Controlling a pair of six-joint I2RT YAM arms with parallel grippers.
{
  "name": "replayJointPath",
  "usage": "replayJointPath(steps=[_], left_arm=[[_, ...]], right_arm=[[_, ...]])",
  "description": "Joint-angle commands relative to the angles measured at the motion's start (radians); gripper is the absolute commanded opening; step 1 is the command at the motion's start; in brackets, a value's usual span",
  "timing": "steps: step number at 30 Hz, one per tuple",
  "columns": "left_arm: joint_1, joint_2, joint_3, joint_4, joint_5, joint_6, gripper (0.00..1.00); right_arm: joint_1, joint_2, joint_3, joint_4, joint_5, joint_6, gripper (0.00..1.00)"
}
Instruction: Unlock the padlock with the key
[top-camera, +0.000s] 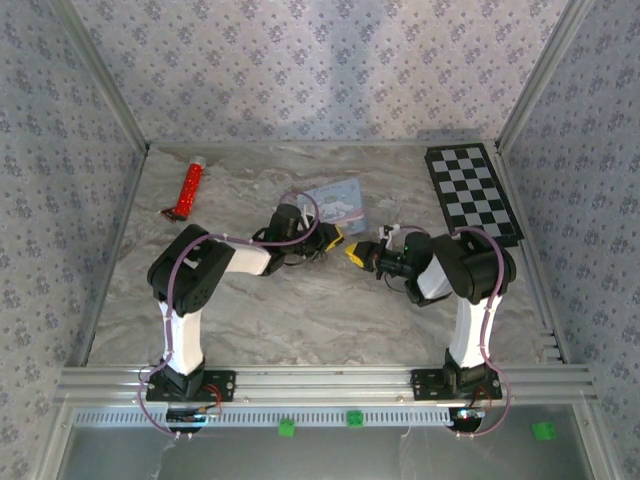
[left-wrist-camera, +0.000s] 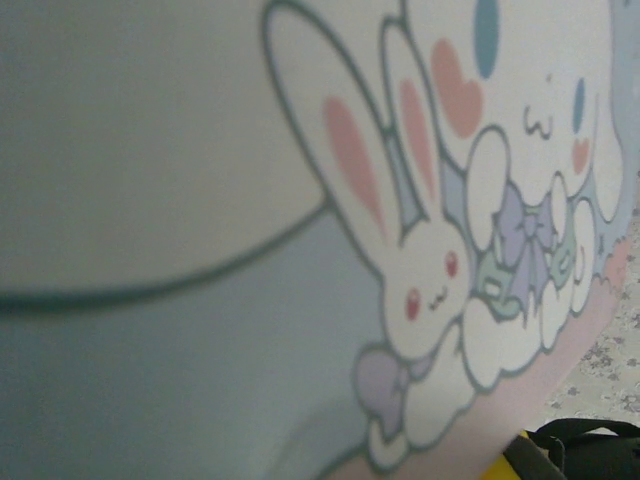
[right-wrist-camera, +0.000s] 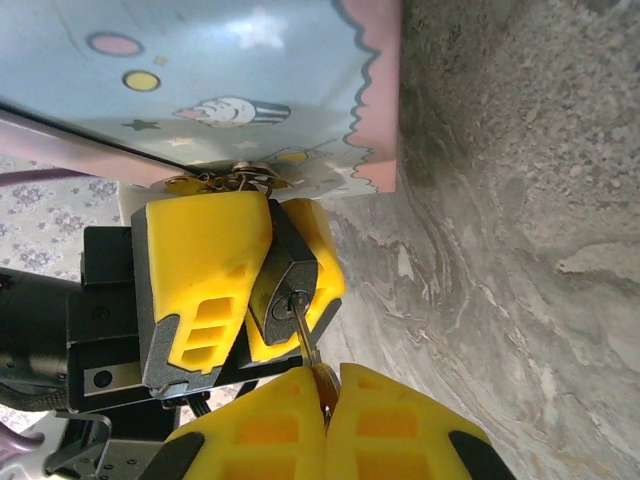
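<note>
In the right wrist view the small dark padlock (right-wrist-camera: 288, 300) is clamped between the yellow fingers (right-wrist-camera: 200, 270) of my left gripper (right-wrist-camera: 275, 262), keyhole end facing the camera. The thin silvery key (right-wrist-camera: 304, 325) has its tip in the keyhole. Its head is pinched in my right gripper (right-wrist-camera: 328, 378), which is shut on it. The shackle is hidden behind the fingers. From above, the left gripper (top-camera: 333, 240) and right gripper (top-camera: 358, 253) meet tip to tip at mid-table.
The pastel cartoon-print tin (top-camera: 335, 205) lies just behind the grippers and looms close in the left wrist view (left-wrist-camera: 300, 250). A red tube (top-camera: 190, 188) lies at the back left. A checkerboard (top-camera: 473, 192) lies at the back right. Patterned walls enclose the marble table (top-camera: 300, 310).
</note>
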Motion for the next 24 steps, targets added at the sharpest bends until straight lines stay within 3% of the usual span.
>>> replayJointPath(steps=[1, 24], left_arm=[[-0.018, -0.042, -0.011, 0.06, 0.076, -0.04, 0.11], [-0.036, -0.036, 0.018, 0.064, 0.112, -0.041, 0.1]], right_arm=[[-0.009, -0.037, 0.044, 0.032, -0.003, 0.023, 0.0], [-0.071, -0.037, 0.143, 0.032, -0.085, 0.071, 0.0]])
